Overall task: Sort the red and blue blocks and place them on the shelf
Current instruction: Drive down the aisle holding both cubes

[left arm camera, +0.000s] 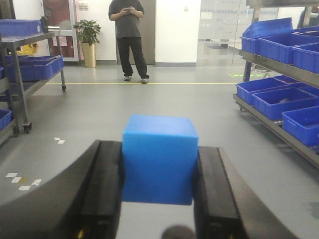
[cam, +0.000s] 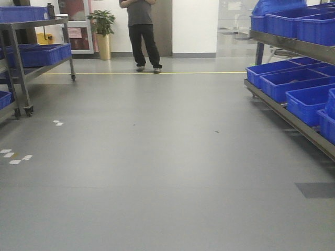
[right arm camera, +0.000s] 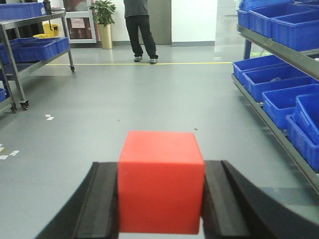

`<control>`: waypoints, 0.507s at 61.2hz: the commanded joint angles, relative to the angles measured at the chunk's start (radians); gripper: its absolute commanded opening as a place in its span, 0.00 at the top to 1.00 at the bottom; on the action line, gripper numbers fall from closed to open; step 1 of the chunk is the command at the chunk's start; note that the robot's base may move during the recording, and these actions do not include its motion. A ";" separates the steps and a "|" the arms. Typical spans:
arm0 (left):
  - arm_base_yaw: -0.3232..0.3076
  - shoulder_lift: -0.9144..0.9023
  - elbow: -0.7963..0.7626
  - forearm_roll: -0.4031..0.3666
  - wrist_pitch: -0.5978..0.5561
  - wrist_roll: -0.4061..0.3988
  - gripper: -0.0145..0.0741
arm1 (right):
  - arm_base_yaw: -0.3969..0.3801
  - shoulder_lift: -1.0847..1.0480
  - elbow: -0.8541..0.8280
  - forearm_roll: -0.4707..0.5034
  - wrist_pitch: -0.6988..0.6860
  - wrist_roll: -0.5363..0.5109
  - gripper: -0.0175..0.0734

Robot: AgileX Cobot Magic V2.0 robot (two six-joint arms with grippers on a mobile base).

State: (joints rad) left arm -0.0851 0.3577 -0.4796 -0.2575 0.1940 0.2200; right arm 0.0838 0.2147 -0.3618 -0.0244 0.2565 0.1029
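Observation:
In the left wrist view the blue block (left arm camera: 159,159) is clamped between the two black fingers of my left gripper (left arm camera: 159,186), held above the grey floor. The red block (right arm camera: 161,181) sits the same way in my right gripper (right arm camera: 161,199), which is shut on its two sides. The shelf (cam: 293,78) runs along the right wall, a steel rack with large blue bins (cam: 309,99) on two levels; it also shows in the left wrist view (left arm camera: 279,89) and the right wrist view (right arm camera: 274,74). Neither gripper appears in the front view.
A wheeled steel rack (cam: 31,57) with blue bins stands at the left. A person (cam: 141,31) stands at the far end beside a potted plant (cam: 102,31). A yellow floor line (cam: 141,72) crosses the room. White tape marks (cam: 15,156) lie on the floor at the left.

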 commanded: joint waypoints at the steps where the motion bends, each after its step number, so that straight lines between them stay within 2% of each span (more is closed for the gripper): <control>1: 0.002 0.005 -0.028 -0.012 -0.082 -0.008 0.70 | -0.001 0.010 -0.026 -0.010 -0.095 -0.006 0.73; 31: 0.002 0.005 -0.028 -0.012 -0.082 -0.008 0.70 | -0.001 0.010 -0.026 -0.010 -0.095 -0.006 0.73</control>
State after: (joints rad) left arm -0.0851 0.3577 -0.4796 -0.2575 0.1956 0.2200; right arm 0.0838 0.2147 -0.3618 -0.0244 0.2565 0.1029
